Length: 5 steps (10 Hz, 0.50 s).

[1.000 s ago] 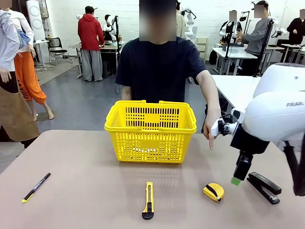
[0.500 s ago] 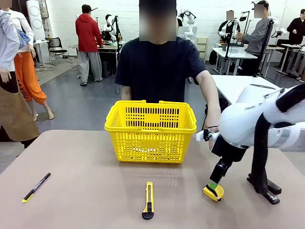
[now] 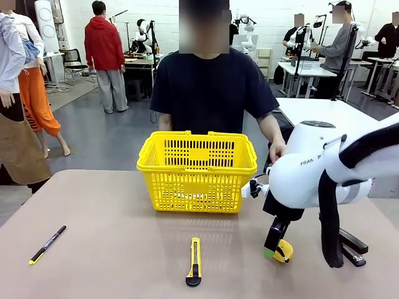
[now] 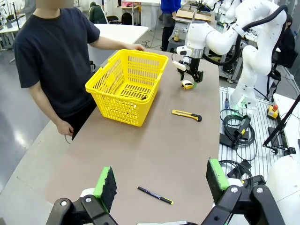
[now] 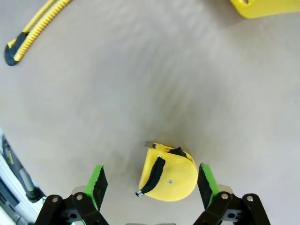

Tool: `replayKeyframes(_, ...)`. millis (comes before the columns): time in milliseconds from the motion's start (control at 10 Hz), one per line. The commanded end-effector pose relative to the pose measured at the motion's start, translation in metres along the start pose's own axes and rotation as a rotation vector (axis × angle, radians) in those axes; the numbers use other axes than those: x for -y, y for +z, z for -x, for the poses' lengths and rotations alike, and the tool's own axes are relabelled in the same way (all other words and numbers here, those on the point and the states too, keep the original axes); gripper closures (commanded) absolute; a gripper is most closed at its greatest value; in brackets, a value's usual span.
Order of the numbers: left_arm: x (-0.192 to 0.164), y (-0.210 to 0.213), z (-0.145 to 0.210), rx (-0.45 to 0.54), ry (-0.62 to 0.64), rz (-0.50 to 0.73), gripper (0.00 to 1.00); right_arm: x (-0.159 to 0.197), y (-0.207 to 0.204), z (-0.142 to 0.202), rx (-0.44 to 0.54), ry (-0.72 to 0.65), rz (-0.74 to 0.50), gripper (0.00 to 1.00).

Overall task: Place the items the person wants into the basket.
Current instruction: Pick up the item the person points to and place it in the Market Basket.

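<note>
The yellow basket [image 3: 197,171] stands at the table's middle, in front of the person [image 3: 209,87]. The yellow-and-black tape measure [image 3: 285,251] lies to the basket's right and nearer me. My right gripper [image 3: 272,249] is lowered over it. In the right wrist view the tape measure [image 5: 168,176] sits between the green pads [image 5: 97,184], and the gripper [image 5: 151,185] is open and not touching it. The slim yellow utility knife [image 3: 195,261] lies before the basket. My left gripper [image 4: 161,180] hangs open and empty, high above the table's left end.
A thin black pen with a yellow tip [image 3: 47,244] lies at the left. The black stapler [image 3: 352,243] sits at the far right, partly behind my right arm's cable. The person's hand [image 3: 276,149] hangs beside the basket's right rim.
My right arm swung left and down from beside the stapler until its open fingers straddle the tape measure. The person's pointing hand drew back toward the basket.
</note>
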<state>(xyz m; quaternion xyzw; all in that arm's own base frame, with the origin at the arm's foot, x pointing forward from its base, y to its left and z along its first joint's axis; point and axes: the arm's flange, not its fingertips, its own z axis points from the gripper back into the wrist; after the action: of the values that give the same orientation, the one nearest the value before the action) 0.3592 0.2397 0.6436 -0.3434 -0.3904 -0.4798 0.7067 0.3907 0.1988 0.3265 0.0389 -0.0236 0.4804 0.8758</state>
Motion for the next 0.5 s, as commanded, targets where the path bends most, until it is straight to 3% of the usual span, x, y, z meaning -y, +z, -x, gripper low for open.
replayKeyframes(0,0.001,0.002,-0.001,0.009,-0.004,0.002,0.0,-0.01,-0.007,0.006,-0.009,-0.044,0.135,0.0)
replayKeyframes(400,0.001,0.002,-0.001,0.009,-0.004,0.002,0.0,-0.01,-0.019,0.0,-0.028,-0.009,0.121,0.0)
